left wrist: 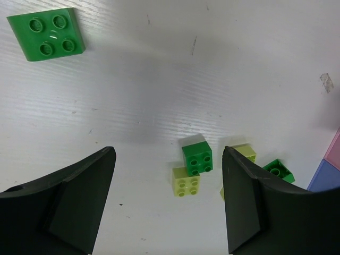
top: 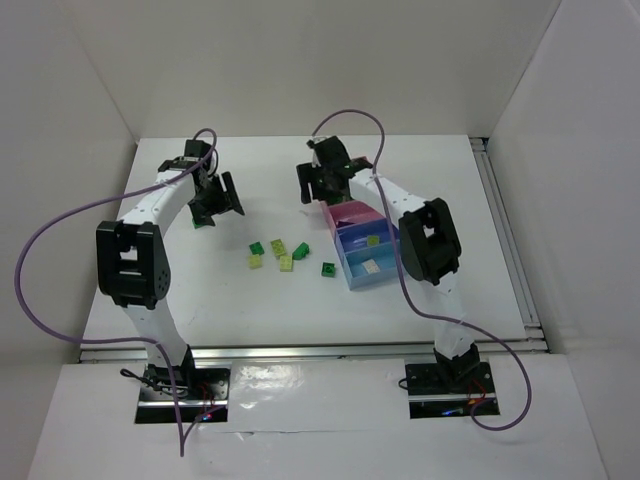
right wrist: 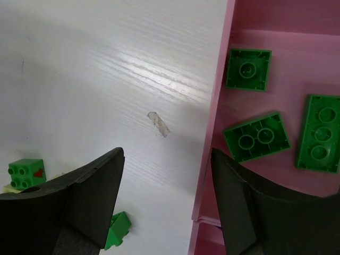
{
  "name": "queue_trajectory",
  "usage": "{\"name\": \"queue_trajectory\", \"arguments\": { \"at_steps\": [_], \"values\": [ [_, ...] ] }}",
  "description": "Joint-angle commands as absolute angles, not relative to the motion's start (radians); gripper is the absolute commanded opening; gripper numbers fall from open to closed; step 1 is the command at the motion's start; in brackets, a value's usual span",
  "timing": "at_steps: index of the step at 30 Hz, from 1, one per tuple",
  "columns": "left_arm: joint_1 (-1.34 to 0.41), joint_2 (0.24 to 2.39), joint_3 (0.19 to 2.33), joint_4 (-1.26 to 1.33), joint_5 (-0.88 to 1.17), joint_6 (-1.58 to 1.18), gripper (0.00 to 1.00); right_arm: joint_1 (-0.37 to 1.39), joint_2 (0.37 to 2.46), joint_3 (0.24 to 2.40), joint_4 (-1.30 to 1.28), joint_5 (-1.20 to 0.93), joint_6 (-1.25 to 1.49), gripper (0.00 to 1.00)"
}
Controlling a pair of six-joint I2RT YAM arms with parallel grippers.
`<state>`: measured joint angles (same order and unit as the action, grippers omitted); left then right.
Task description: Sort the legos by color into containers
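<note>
My left gripper (left wrist: 167,159) wide open, empty, above table (left wrist: 159,79); green lego (left wrist: 47,34) nearby. My right gripper (right wrist: 167,154) open, empty, over pink bin (right wrist: 223,79) edge; three green legos (right wrist: 257,136) inside. Loose legos (top: 285,255) left of bins (top: 362,245).

You are looking at a robotics lab test cell, not a home or a shop. Plain white panels (top: 300,60) wall in a white worktop (top: 450,190) at the back and on both sides. The left arm (top: 128,262) and the right arm (top: 430,245), both white and black, stand on black base plates (top: 215,385) at the near edge with bare wiring at their feet, and purple cables (top: 350,111) loop loose through the air. A metal rail (top: 510,240) borders the worktop. On it you see only toy legos (top: 279,248) and a row of small plastic containers (top: 347,262).
</note>
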<state>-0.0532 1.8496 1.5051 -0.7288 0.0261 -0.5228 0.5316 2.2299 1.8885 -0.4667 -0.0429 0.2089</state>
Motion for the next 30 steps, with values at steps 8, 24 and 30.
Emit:
{"name": "queue_trajectory", "arguments": {
  "at_steps": [8,24,30],
  "values": [
    [-0.034,1.815,1.497,-0.716,0.038,-0.514,0.85,0.532,2.249,1.988,-0.516,-0.276,0.160,0.73],
    [-0.006,1.865,1.517,-0.706,0.086,-0.514,0.84,0.601,1.927,1.545,-0.494,-0.192,0.054,0.67],
    [-0.006,1.875,1.517,-0.706,0.097,-0.514,0.84,0.621,1.740,1.422,-0.408,-0.049,0.100,0.70]
  ]
}}
